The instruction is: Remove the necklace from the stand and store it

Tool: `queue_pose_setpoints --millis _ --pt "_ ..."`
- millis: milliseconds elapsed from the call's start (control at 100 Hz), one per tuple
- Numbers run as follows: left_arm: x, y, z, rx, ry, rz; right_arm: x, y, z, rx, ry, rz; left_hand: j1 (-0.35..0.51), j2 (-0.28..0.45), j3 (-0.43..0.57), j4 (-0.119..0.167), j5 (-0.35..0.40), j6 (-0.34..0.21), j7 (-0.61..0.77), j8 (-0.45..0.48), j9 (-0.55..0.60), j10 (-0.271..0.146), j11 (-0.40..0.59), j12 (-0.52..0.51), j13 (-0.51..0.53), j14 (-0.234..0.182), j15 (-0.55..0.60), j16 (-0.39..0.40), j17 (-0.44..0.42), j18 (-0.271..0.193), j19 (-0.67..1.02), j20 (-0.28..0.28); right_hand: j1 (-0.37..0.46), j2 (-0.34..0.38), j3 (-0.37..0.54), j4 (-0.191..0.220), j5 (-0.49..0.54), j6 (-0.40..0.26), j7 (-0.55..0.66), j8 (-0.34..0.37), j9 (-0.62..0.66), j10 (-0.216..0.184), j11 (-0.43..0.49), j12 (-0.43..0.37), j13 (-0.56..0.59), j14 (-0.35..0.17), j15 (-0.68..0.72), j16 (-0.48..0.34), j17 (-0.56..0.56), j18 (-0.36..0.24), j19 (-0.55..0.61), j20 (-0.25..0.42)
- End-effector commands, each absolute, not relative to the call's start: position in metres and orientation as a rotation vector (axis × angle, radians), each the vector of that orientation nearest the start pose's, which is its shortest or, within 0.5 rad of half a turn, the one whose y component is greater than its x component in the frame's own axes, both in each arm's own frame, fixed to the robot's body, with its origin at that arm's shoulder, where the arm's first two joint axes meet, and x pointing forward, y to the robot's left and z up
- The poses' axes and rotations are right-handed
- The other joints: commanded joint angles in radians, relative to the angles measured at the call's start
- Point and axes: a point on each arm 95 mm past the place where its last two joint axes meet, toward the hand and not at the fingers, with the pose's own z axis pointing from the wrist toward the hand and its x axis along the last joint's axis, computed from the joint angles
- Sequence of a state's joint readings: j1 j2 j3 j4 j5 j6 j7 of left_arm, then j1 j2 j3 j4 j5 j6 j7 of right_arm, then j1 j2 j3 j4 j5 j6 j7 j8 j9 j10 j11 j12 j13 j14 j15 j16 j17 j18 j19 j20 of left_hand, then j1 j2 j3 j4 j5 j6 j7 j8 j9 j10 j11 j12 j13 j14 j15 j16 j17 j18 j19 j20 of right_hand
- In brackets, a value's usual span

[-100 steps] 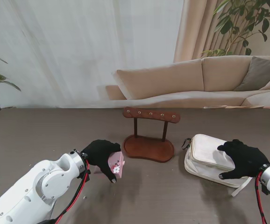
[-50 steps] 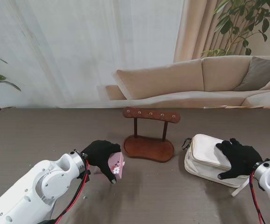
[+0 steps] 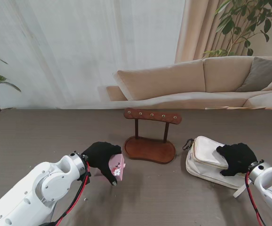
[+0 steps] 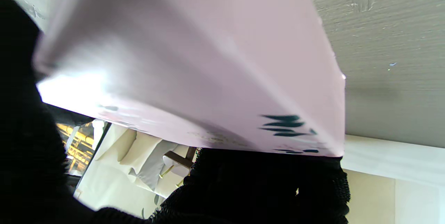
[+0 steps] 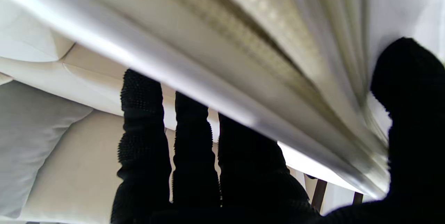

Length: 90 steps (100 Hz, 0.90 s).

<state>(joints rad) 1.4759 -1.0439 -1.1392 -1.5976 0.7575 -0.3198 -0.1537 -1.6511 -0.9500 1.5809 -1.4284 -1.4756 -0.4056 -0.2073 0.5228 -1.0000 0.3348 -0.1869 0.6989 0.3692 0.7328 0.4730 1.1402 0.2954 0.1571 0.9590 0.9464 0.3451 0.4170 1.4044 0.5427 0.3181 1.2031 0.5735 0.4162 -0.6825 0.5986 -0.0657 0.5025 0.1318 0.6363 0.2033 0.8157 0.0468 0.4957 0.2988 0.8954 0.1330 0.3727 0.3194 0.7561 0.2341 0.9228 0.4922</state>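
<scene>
The brown wooden stand (image 3: 152, 116) rises at the table's middle; I see no necklace on its pegs. My left hand (image 3: 100, 154) is to the stand's left and nearer to me, shut on a pink box (image 3: 117, 165) with a small flower-like piece on it; no chain can be made out. In the left wrist view the box (image 4: 208, 60) fills most of the picture above my gloved left hand (image 4: 264, 185). My right hand (image 3: 237, 157) is curled on the top of the white bag (image 3: 204, 160). In the right wrist view the bag's flap (image 5: 243, 43) lies between the thumb and fingers (image 5: 194, 168).
The bag's strap (image 3: 242, 190) trails toward me at its right end. A beige sofa (image 3: 211, 77) and plants stand beyond the table's far edge. Brown tabletop (image 3: 46, 132) stretches to the left of the stand.
My right hand has slid a little left along the bag and curled its spread fingers onto the flap. The left hand and its pink box have stayed put.
</scene>
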Motion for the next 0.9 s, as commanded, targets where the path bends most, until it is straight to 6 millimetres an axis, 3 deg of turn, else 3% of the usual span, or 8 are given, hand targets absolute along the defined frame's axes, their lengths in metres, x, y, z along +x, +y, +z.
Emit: queue_pose_setpoints --millis 0,20,30,50,120,180,540,890 --pt "0.400 -0.035 -0.310 -1.176 1.829 -1.784 0.387 -0.173 -0.339 0.757 1.788 1.052 0.457 0.183 0.632 0.007 0.075 -0.174 0.681 0.091 0.120 -0.143 0.140 0.051 0.066 0.009 0.164 0.044 0.000 -0.039 0.019 0.016 0.165 0.071 0.148 0.064 0.157 -0.182 0.171 0.063 0.139 -0.078 0.065 0.065 0.111 -0.042 0.077 0.048 -0.297 -0.020 0.144 -0.031" --pt "0.400 -0.035 -0.310 -1.177 1.829 -1.784 0.388 -0.173 -0.340 0.756 1.784 1.059 0.457 0.184 0.632 0.007 0.075 -0.175 0.681 0.091 0.119 -0.143 0.140 0.051 0.066 0.009 0.164 0.044 0.000 -0.039 0.019 0.016 0.070 -0.020 0.482 0.009 0.198 -0.205 0.209 0.012 0.199 -0.082 0.076 0.092 0.159 -0.063 0.114 0.070 -0.250 -0.026 0.196 -0.032" --pt "0.400 -0.035 -0.310 -1.177 1.829 -1.784 0.389 -0.172 -0.340 0.758 1.782 1.063 0.458 0.183 0.632 0.007 0.075 -0.174 0.681 0.091 0.119 -0.142 0.140 0.051 0.066 0.009 0.164 0.044 0.000 -0.039 0.019 0.016 0.037 -0.051 0.626 -0.061 0.218 -0.215 0.234 -0.015 0.226 -0.083 0.074 0.107 0.178 -0.067 0.130 0.080 -0.236 -0.027 0.215 -0.033" --pt "0.400 -0.035 -0.310 -1.177 1.830 -1.784 0.390 -0.172 -0.341 0.764 1.781 1.069 0.458 0.183 0.632 0.007 0.075 -0.174 0.681 0.091 0.119 -0.142 0.139 0.051 0.066 0.009 0.164 0.044 0.000 -0.039 0.019 0.016 0.012 -0.081 0.766 -0.143 0.244 -0.228 0.274 -0.059 0.267 -0.084 0.066 0.131 0.204 -0.074 0.148 0.094 -0.217 -0.027 0.246 -0.035" --pt "0.399 -0.035 -0.310 -1.177 1.829 -1.784 0.392 -0.169 -0.345 0.784 1.771 1.098 0.457 0.183 0.632 0.007 0.075 -0.174 0.681 0.091 0.119 -0.143 0.139 0.051 0.066 0.010 0.164 0.044 0.000 -0.039 0.019 0.016 0.066 -0.121 0.831 -0.256 0.295 -0.263 0.372 -0.127 0.359 -0.087 0.055 0.183 0.286 -0.093 0.218 0.133 -0.151 -0.030 0.326 -0.027" --pt "0.399 -0.035 -0.310 -1.178 1.827 -1.784 0.395 -0.167 -0.346 0.779 1.766 1.113 0.457 0.184 0.632 0.007 0.076 -0.175 0.681 0.091 0.120 -0.144 0.140 0.051 0.066 0.010 0.164 0.043 0.001 -0.039 0.019 0.016 0.124 -0.116 0.825 -0.290 0.356 -0.314 0.450 -0.169 0.438 -0.099 0.065 0.211 0.346 -0.102 0.265 0.155 -0.107 -0.028 0.363 -0.026" --pt "0.397 -0.032 -0.310 -1.182 1.813 -1.779 0.405 -0.151 -0.351 0.725 1.763 1.232 0.458 0.183 0.631 0.007 0.075 -0.172 0.681 0.093 0.120 -0.141 0.140 0.051 0.066 0.011 0.165 0.042 0.000 -0.037 0.020 0.017 0.223 -0.043 0.856 -0.306 0.481 -0.423 0.597 0.065 0.501 -0.078 0.345 0.458 0.425 -0.135 0.761 0.324 0.073 -0.058 0.530 0.021" --pt "0.393 -0.025 -0.306 -1.180 1.794 -1.767 0.404 -0.139 -0.348 0.717 1.695 1.458 0.457 0.185 0.630 0.007 0.073 -0.173 0.679 0.094 0.119 -0.141 0.140 0.051 0.066 0.012 0.164 0.040 0.000 -0.036 0.020 0.017 0.212 -0.055 0.894 -0.277 0.549 -0.444 0.607 0.188 0.577 -0.074 0.352 0.550 0.424 -0.183 0.925 0.410 0.221 -0.087 0.516 0.069"
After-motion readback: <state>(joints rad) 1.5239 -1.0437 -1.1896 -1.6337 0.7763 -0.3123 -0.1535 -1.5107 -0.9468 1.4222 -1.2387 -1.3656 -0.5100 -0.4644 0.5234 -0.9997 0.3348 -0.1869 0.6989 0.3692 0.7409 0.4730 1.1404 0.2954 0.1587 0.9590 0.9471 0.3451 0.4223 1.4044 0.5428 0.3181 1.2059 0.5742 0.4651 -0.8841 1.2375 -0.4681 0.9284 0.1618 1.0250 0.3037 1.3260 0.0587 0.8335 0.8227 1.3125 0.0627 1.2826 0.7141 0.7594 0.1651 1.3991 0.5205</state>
